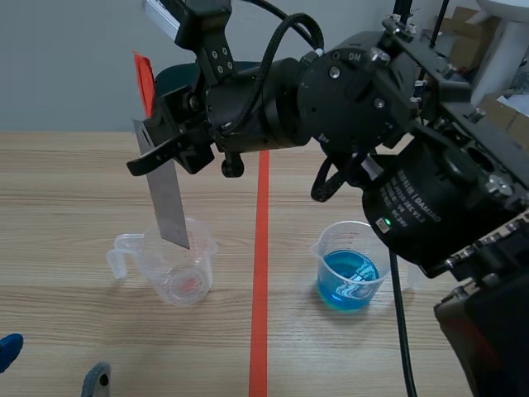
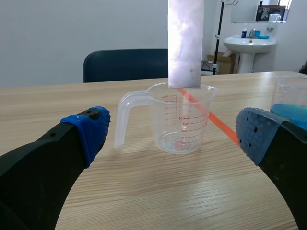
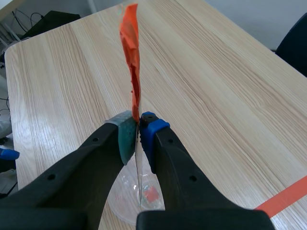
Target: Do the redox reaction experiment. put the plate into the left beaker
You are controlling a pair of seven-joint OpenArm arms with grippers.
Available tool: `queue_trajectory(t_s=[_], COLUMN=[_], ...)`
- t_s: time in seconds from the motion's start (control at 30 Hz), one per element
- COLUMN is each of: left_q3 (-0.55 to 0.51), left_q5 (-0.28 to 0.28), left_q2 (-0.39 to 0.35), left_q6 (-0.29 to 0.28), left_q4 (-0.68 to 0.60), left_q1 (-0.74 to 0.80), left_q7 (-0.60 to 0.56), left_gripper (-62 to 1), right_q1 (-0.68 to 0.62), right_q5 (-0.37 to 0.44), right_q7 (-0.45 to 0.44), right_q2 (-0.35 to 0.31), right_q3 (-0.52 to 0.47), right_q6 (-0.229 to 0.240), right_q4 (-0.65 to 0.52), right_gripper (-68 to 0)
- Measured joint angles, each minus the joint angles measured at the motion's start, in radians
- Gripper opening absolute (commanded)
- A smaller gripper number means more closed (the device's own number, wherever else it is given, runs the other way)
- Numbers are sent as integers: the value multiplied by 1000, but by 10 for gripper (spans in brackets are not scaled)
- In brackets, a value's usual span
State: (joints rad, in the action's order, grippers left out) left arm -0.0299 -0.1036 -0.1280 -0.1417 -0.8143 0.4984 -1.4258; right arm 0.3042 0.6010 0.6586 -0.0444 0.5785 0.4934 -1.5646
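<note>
Left tool spread wide, clear plastic handled beaker ahead on pale wooden table, flat grey metal plate upright, lower end at the beaker's mouth

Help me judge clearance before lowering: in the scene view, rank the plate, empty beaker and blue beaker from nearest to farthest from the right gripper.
1. plate: clamped in the right gripper itself.
2. empty beaker: directly below, with the plate's tip at its mouth.
3. blue beaker: farthest, off to the robot's right.
</note>
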Motion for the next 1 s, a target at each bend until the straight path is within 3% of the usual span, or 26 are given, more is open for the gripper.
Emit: queue_trajectory(t_s=[0.27,0.57,1.0], left_q3=[0,0,0], left_q5=[0,0,0], left_q2=[0,0,0], left_q6=[0,0,0], left_q4=[0,0,0], left_q1=[0,0,0], left_q7=[0,0,0], left_gripper=[-58,-58,-58], right_q1=[0,0,0], right_q5=[-37,-72,-192], right_q7=[-84,-171,-323], right_q2=[0,0,0], right_q3=[0,1,98], right_q6=[72,83,84], right_q4=[94,159,267], right_gripper=[-669,-669,-669])
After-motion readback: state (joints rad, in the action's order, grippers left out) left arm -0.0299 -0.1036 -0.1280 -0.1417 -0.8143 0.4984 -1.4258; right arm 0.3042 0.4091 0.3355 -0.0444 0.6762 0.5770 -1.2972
